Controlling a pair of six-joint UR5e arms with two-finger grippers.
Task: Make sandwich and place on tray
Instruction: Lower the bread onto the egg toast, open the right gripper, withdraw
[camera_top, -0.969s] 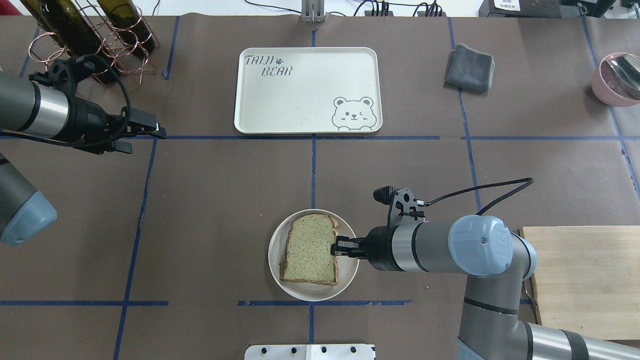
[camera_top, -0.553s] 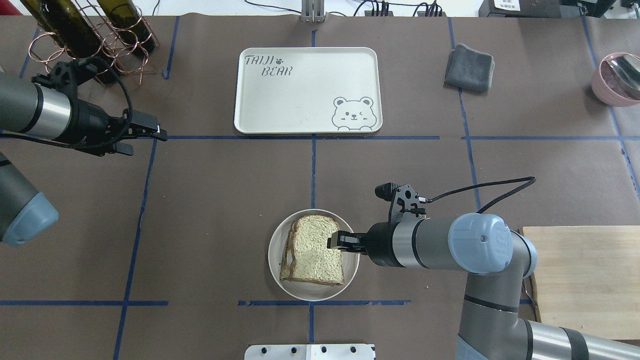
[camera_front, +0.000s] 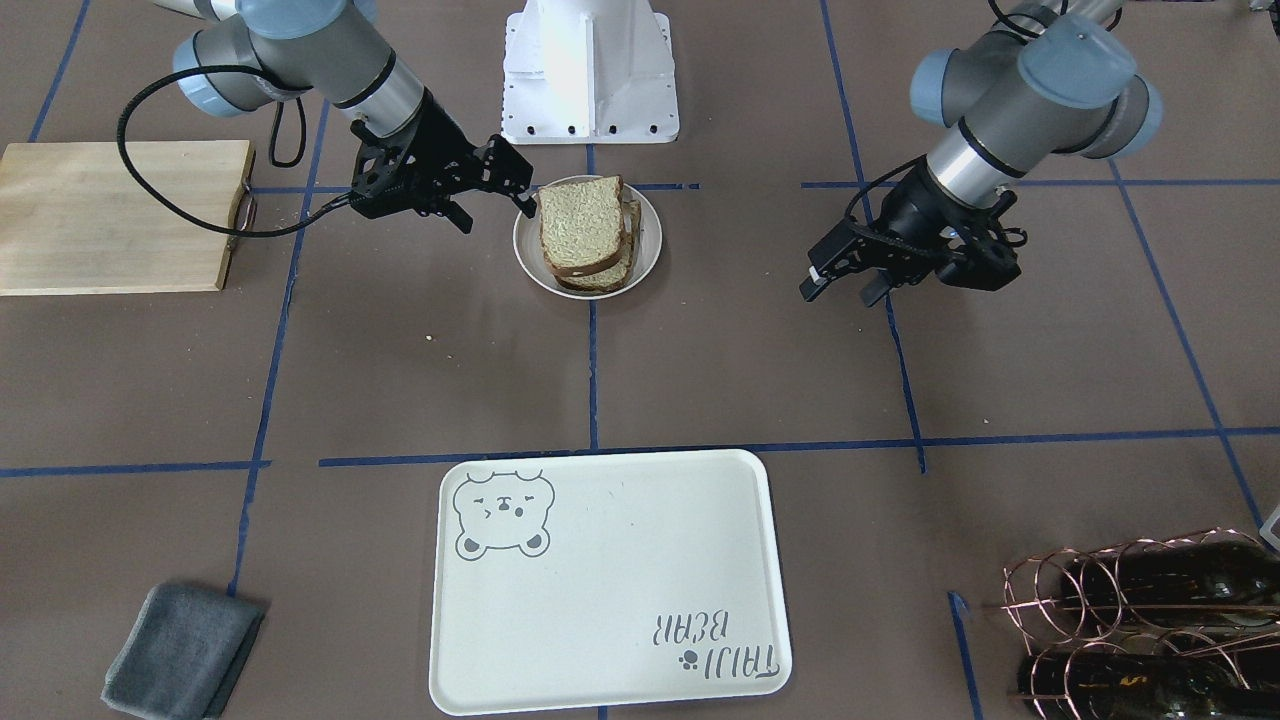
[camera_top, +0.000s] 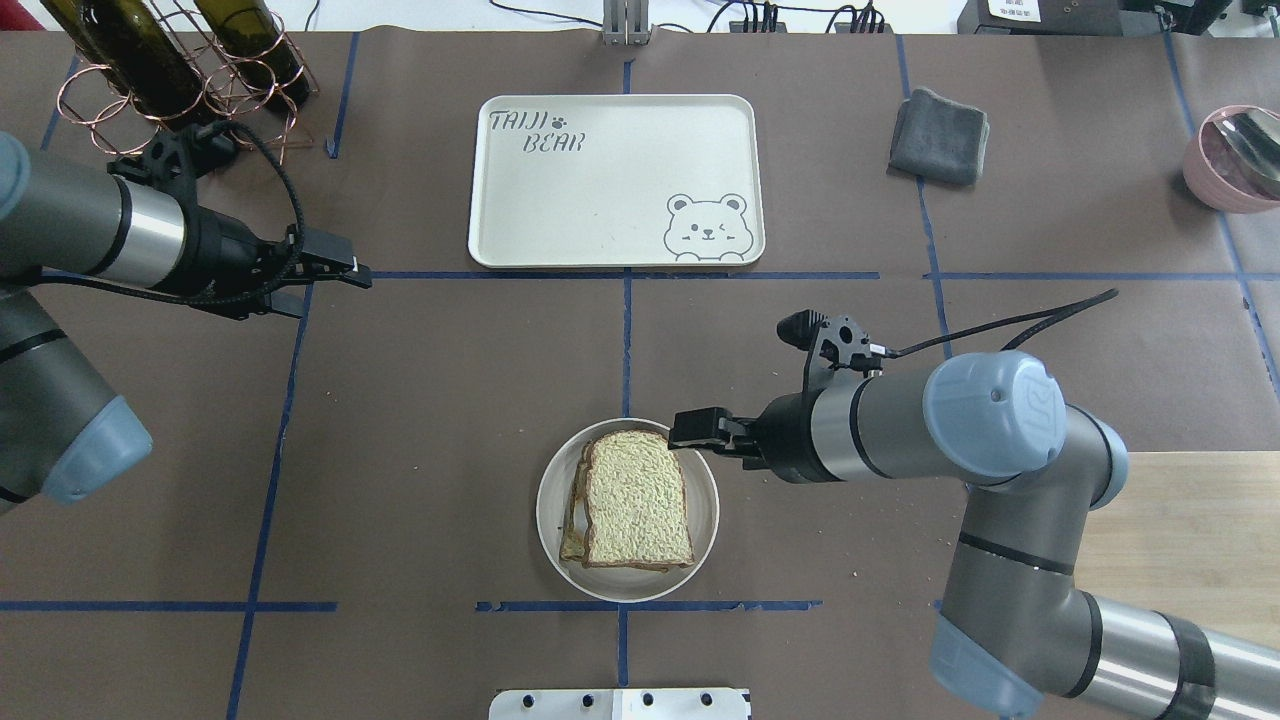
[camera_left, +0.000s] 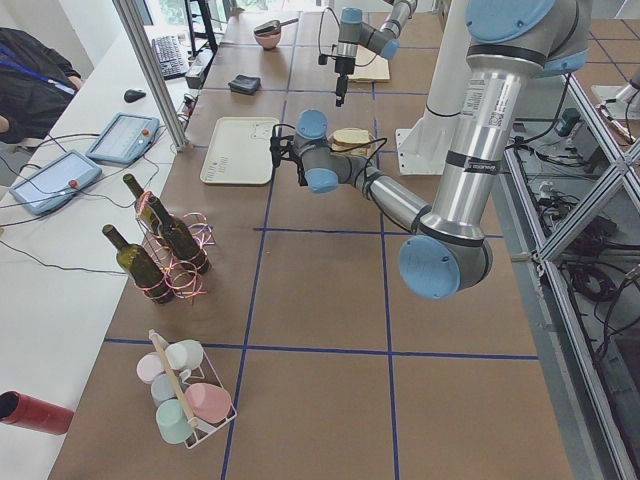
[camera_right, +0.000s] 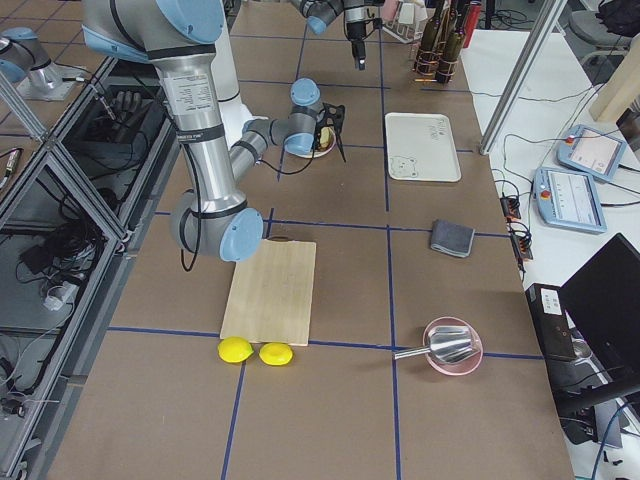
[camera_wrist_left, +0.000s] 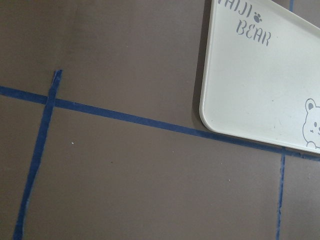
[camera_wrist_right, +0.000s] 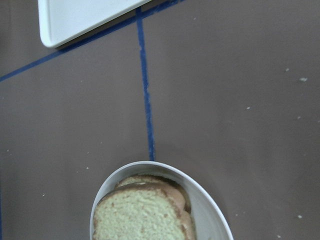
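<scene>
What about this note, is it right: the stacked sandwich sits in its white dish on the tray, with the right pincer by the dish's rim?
Not quite. The overhead exterior view shows the dish with the sandwich on the brown table cover, apart from the tray, which holds nothing. The right pincer is indeed by the dish's rim.
</scene>
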